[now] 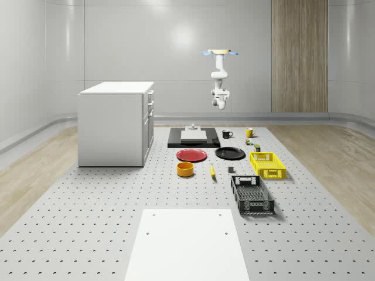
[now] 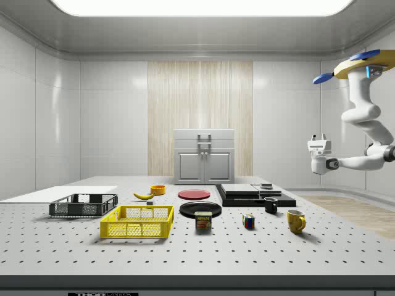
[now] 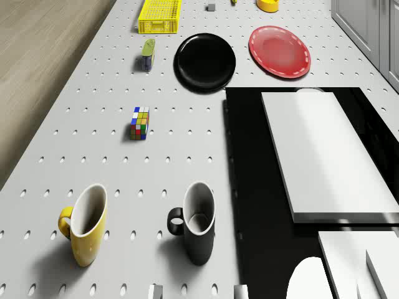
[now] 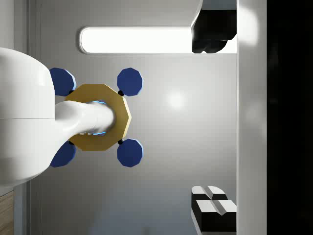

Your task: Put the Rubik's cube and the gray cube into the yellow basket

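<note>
Drone view: spam can (image 3: 148, 54) between Rubik's cube (image 3: 139, 123), yellow basket (image 3: 159, 16).

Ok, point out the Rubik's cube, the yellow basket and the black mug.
Rubik's cube (image 3: 139, 123): drone view, on its top face.
yellow basket (image 1: 262, 156): whole-scene view, on its far rim.
black mug (image 3: 199, 233): drone view, on its outer wall.

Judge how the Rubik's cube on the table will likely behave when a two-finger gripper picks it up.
The Rubik's cube looks rigid, with flat faces, so it probably won't roll. Glossy faces might slip slightly. It's small, likely light.
</note>
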Controlling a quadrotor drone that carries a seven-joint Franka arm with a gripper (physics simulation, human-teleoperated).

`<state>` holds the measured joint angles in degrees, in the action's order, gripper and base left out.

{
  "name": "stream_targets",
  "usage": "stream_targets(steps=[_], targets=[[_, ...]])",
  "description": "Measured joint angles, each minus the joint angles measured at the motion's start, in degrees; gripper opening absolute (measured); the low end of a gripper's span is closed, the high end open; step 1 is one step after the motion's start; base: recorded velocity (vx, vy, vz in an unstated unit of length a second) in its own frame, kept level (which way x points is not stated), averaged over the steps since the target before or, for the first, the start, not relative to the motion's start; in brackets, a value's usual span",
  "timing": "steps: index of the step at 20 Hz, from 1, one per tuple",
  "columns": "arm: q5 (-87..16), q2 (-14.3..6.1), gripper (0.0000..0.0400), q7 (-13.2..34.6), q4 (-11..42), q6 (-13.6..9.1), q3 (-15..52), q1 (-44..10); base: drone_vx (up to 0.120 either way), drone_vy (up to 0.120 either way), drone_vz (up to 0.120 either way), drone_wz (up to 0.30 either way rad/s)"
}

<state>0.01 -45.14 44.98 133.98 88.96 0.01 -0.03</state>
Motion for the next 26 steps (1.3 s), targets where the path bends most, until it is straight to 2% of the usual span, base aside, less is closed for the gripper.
stream_targets(steps=[6, 12, 18, 26], targets=[[0.1, 1.4, 0.04, -0.1, -7.3, -5.6, 0.1, -0.2, 0.0, 0.1, 0.0, 0.0], [0.1, 3.7, 0.04, -0.1, -13.5, -9.3, 0.1, -0.3, 0.113, 0.12, 0.0, 0.0], [0.1, 4.7, 0.04, -0.2, -16.2, -10.7, 0.2, -0.3, 0.12, 0.12, 0.0, 0.0], [0.1, 4.9, 0.04, -0.2, -16.9, -10.9, 0.2, -0.4, 0.12, 0.12, 0.0, 0.0]])
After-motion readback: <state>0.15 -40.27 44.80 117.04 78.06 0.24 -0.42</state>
